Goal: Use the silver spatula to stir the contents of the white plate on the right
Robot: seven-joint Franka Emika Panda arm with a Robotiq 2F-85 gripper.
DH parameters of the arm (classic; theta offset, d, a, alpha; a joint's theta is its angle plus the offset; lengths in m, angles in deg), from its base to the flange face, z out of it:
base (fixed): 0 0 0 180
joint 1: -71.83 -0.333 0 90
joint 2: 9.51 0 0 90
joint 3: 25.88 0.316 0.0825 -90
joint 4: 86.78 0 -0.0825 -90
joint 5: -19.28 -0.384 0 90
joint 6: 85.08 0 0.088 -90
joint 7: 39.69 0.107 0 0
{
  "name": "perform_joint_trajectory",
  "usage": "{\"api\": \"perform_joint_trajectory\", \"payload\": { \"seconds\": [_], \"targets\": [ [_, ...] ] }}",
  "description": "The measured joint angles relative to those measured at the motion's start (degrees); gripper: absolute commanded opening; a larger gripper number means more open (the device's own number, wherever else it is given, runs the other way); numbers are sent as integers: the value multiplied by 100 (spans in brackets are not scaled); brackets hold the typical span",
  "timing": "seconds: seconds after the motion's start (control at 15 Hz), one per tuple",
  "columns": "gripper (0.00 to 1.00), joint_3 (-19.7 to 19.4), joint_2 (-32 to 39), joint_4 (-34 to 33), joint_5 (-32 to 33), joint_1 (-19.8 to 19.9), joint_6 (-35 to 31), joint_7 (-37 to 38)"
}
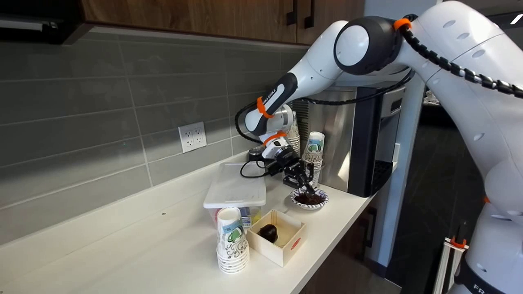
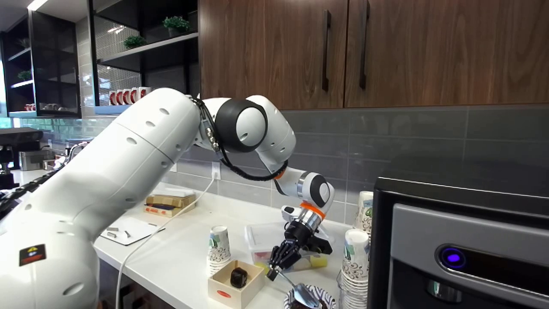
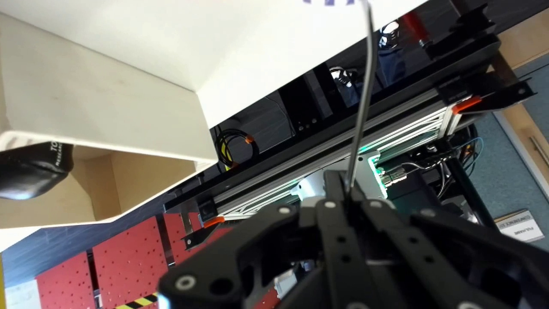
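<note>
Spatula [image 2: 305, 296] is in your gripper [image 3: 347, 191], fingers pinched tight on the handle. In an exterior view it slants from the tips down and to the right, near the bottom edge just right of center, flat blade over the plate [image 1: 309, 207]. Can't tell if the blade is digging into the dark contents [image 1: 309, 199] or only hanging above them. Your wrist view has the handle as a thin rod going from the tips up to the top edge, with a bit of purple pattern near it up there.

The plate itself sits on your counter [image 1: 143, 249], right of center in an exterior view, white rim with a bluish zigzag, and your arm [image 1: 312, 67] reaches down to it from the upper right.

Rest of your setup: box [image 1: 265, 248] at lower center, dark lump [image 1: 268, 233] inside it. In the wrist view that box takes up the left side and you can see white lettering on the lump. Front cups [image 1: 233, 245] are nested just left of the box, lidded tub [image 1: 237, 190] above them in the frame. Back cups [image 1: 314, 155] stand just above the plate, beside the machine [image 2: 472, 231], whose light glows purple at lower right in an exterior view.
</note>
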Motion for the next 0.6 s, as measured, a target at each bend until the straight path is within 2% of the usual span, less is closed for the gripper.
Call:
{"api": "perform_joint_trajectory", "payload": {
  "seconds": [0.6],
  "targets": [
    [1, 139, -75, 100, 505, -371, 303, -100]
  ]
}}
